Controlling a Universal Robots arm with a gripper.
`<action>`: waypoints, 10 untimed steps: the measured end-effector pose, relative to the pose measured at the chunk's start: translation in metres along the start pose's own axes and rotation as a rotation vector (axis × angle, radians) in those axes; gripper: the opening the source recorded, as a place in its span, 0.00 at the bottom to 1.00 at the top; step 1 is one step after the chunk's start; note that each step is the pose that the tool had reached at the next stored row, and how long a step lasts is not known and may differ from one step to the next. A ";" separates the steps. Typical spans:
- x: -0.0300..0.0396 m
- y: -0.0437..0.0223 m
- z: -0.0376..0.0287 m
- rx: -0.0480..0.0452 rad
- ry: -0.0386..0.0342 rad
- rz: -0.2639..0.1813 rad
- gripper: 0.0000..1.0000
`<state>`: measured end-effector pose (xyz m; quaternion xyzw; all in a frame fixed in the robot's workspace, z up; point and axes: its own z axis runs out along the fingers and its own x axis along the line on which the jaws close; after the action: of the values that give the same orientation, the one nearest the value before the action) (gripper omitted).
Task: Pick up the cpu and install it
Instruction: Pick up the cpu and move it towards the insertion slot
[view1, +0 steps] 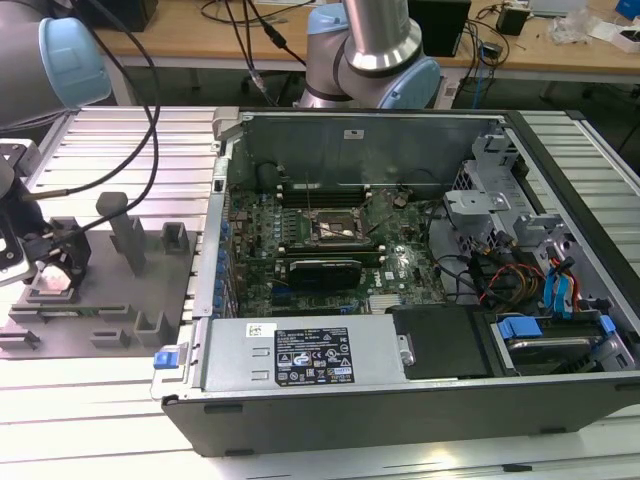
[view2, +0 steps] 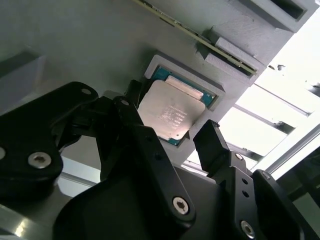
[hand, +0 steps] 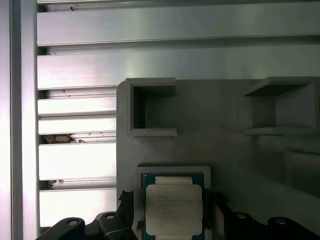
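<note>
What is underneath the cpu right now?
A raised square pocket on the grey fixture plate holds the cpu; its rim shows around it. The pocket floor beneath is hidden by the chip. The open gripper straddles it.

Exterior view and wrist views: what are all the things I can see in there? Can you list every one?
cpu: one, silver-grey top, in the fixture plate's square pocket.
fixture plate: one, grey, on the table at the exterior view's left.
computer case: one, black, open, the exterior view's middle and right.
motherboard: one, green, inside the case.
socket: one, black-framed, on the motherboard.
table: one, silver, slatted.
gripper: one, black, open, fingers either side of the cpu.
arm: one, grey with pale-blue joints.
</note>
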<state>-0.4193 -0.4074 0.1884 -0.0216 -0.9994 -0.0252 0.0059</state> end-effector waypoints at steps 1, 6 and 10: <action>0.0001 0.0001 0.0000 0.0001 0.0015 0.000 0.70; -0.0006 0.0000 0.0014 0.0001 0.0040 0.000 0.70; -0.0041 0.0002 0.0015 0.0002 0.0082 0.001 0.70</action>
<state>-0.4152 -0.4073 0.1869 -0.0218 -0.9994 -0.0252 0.0100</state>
